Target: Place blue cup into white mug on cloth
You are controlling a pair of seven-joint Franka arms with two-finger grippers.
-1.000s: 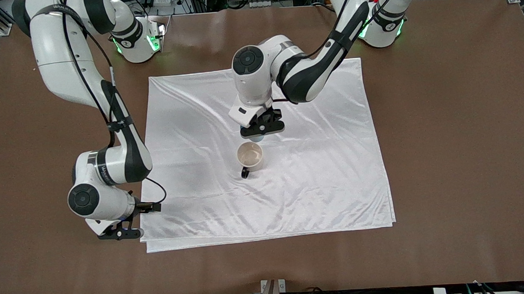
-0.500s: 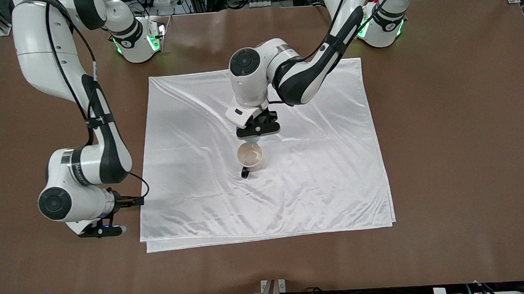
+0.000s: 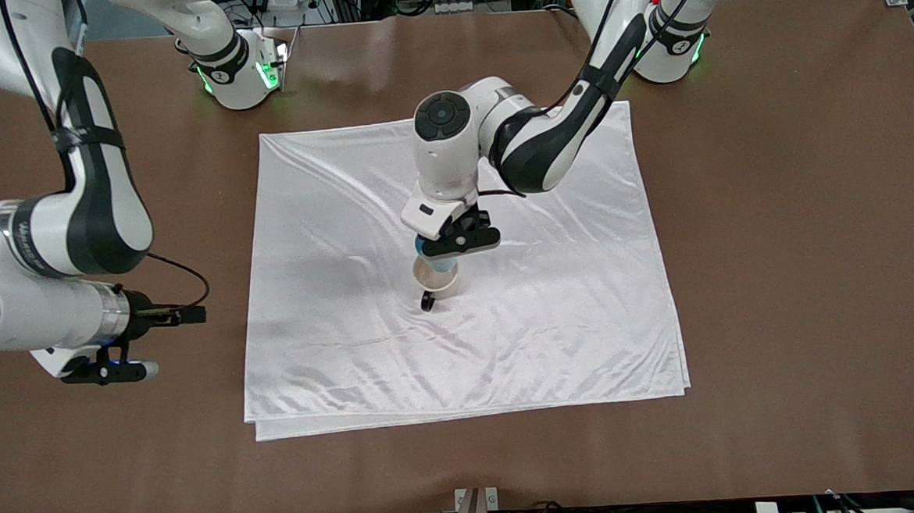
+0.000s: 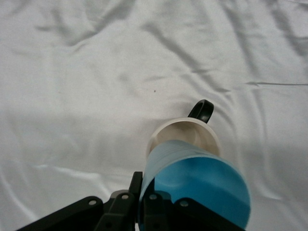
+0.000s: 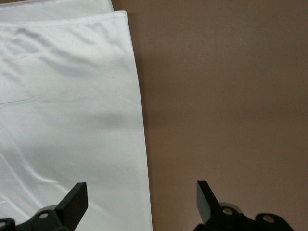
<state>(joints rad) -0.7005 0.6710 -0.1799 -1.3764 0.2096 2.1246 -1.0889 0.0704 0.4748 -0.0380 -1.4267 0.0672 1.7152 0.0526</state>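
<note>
The white mug (image 3: 436,282) stands upright near the middle of the cloth (image 3: 554,322), its black handle (image 3: 426,301) pointing toward the front camera. My left gripper (image 3: 456,242) is shut on the blue cup (image 3: 433,256), pinching its wall, and holds it directly over the mug's mouth. In the left wrist view the blue cup (image 4: 197,185) covers part of the mug's rim (image 4: 185,126); I cannot tell whether its base is inside. My right gripper (image 3: 111,374) is open and empty over the bare table beside the cloth, toward the right arm's end.
The brown table (image 3: 802,270) surrounds the cloth on all sides. The right wrist view shows the cloth's edge (image 5: 62,120) next to bare table (image 5: 231,96). The cloth's edge nearest the front camera is a folded double layer (image 3: 465,414).
My left gripper has carried the blue cup toward the front camera until it is over the mug. My right arm has pulled away from the cloth toward its own end of the table.
</note>
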